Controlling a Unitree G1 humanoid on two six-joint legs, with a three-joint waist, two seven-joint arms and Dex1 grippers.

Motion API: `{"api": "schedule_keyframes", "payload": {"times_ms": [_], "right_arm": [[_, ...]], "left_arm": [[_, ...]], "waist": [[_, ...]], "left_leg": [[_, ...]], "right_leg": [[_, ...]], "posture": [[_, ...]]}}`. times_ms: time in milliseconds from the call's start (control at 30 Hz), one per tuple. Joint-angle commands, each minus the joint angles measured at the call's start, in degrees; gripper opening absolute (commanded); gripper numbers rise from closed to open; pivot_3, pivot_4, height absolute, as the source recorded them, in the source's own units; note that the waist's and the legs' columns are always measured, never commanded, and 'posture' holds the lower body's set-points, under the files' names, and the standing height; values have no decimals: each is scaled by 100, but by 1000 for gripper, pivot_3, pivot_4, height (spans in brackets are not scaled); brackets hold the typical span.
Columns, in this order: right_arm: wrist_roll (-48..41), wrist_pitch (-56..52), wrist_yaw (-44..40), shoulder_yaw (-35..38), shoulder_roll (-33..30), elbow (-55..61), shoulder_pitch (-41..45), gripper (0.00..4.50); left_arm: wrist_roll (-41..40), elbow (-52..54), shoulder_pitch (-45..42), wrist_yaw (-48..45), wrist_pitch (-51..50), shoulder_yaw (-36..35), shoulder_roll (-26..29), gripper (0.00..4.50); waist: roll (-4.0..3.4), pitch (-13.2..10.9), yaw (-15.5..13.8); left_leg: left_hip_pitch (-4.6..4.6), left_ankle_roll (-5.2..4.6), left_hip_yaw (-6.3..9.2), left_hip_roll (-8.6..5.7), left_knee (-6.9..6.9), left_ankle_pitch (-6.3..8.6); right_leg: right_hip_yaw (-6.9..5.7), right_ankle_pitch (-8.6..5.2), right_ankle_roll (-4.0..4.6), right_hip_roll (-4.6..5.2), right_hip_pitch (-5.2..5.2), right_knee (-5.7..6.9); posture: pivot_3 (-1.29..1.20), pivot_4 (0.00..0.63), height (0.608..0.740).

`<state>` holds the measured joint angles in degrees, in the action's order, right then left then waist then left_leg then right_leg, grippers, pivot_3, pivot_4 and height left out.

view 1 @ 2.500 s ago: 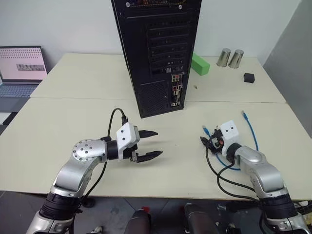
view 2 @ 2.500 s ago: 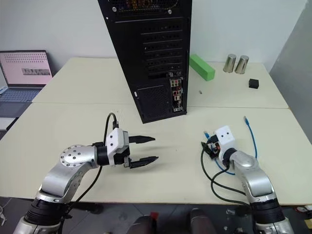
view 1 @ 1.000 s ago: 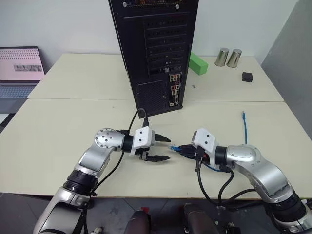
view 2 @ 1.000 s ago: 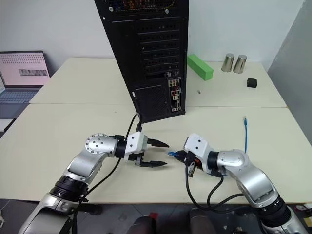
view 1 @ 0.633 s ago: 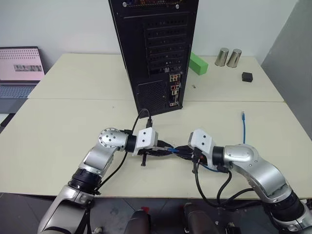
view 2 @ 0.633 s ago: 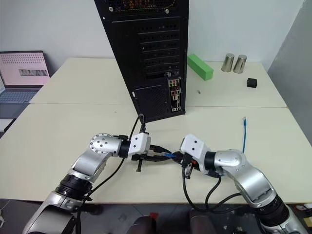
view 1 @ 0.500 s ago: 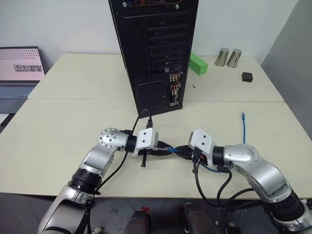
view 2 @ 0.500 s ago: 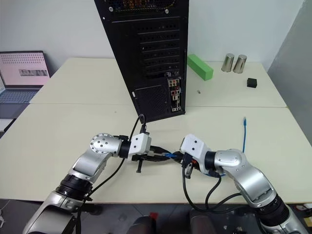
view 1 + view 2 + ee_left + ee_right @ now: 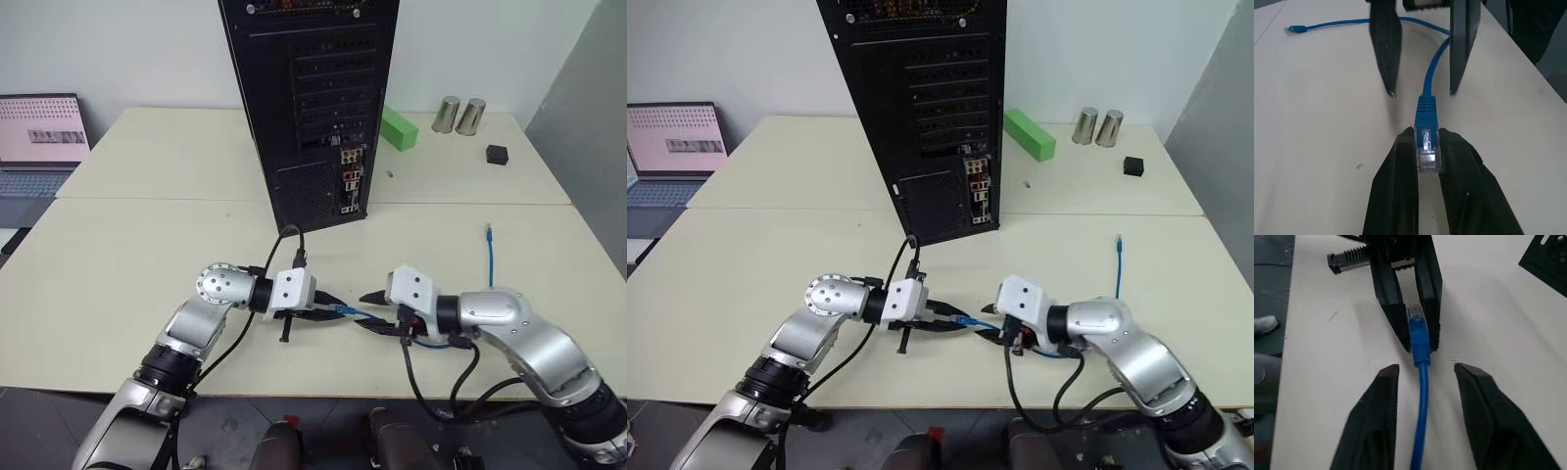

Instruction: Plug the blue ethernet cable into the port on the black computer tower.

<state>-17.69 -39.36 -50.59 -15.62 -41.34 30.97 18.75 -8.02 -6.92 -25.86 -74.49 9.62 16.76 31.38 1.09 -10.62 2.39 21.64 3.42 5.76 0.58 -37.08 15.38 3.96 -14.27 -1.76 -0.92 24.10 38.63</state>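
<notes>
Over the beige table [image 9: 118, 264], left end effector [image 9: 1426, 155] clamps the blue ethernet cable [image 9: 1426, 105] by its clear-tipped plug, right end effector [image 9: 1422, 373] parted.

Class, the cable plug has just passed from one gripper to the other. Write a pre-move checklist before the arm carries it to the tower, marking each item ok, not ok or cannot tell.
1. Left gripper shut on the cable plug: ok.
2. Right gripper open, fingers off the cable: ok.
3. Cable passes between the right fingers, so it could snag: not ok.
4. Tower upright, rear facing the robot: ok.
5. Port free: cannot tell.
</notes>
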Motion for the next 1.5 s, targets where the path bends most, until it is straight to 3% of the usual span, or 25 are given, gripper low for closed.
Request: {"api": "schedule_keyframes", "payload": {"times_ms": [33, 133, 367, 600, 900, 1000, 1333, 1433, 1500], "right_arm": [[-886, -581, -45, 961, -35, 397, -43, 2920], [-1795, -1324, 250, 1513, 349, 477, -174, 3650], [-2877, -2178, 936, 1942, 1003, 460, -353, 3686], [-3075, -2202, 1329, 1868, 1265, 260, -305, 3686], [-3135, -2105, 1424, 1756, 1364, 60, -160, 3686], [-3149, -2081, 1472, 1717, 1409, 26, -107, 3142], [-3093, -1973, 1558, 1577, 1433, 10, -46, 566], [-3060, -1941, 1572, 1532, 1416, 23, -38, 58], [-3036, -1915, 1576, 1511, 1406, 16, -32, 0]], "left_arm": [[288, 169, 115, 187, 1176, -25, 63, 312], [746, -222, 120, 783, 2559, -158, -70, 312], [1782, -1186, -176, 2453, 5036, -505, -330, 312], [2263, -1561, -357, 3318, 5730, -451, -308, 312], [2617, -1783, -519, 3865, 5903, -292, -224, 312], [2697, -1768, -511, 3987, 5908, -230, -197, 312], [2842, -1666, -475, 4269, 5849, -91, -106, 312], [2846, -1645, -460, 4330, 5823, -75, -85, 312], [2884, -1662, -469, 4381, 5810, -72, -78, 312]], "waist": [[1, 0, -7], [1, 1, -18], [1, 1, -56], [1, 1, -53], [1, 1, -45], [1, 1, -50], [1, 1, -49], [0, 1, -49], [0, 1, -49]], "left_leg": [[-1, 0, 0, 0, 0, 0], [-2, 0, 4, 3, 1, 0], [-2, 0, 0, -1, -2, 0], [-2, 0, 0, -1, 0, 0], [-3, 0, 1, -1, 0, 0], [-2, 0, 3, -1, 0, 0], [-3, 0, 4, -1, 0, 0], [-3, 0, 3, -1, 0, 0], [-3, 0, 4, -1, 0, 0]], "right_leg": [[0, 0, 0, 1, -1, -1], [-1, 1, 1, 0, -2, 0], [3, 2, -1, 3, -4, 1], [1, 2, -2, 3, -4, 1], [-1, 2, -2, 2, -3, 6], [-3, 2, -2, 2, -3, 6], [-3, 2, -2, 2, -3, 8], [-3, 2, -2, 2, -3, 9], [-4, 2, -2, 2, -3, 9]], "posture": [[0, 150, 740], [0, 150, 740], [0, 150, 740], [0, 150, 740], [0, 150, 740], [0, 150, 740], [0, 150, 740], [0, 150, 740], [0, 150, 740]]}}
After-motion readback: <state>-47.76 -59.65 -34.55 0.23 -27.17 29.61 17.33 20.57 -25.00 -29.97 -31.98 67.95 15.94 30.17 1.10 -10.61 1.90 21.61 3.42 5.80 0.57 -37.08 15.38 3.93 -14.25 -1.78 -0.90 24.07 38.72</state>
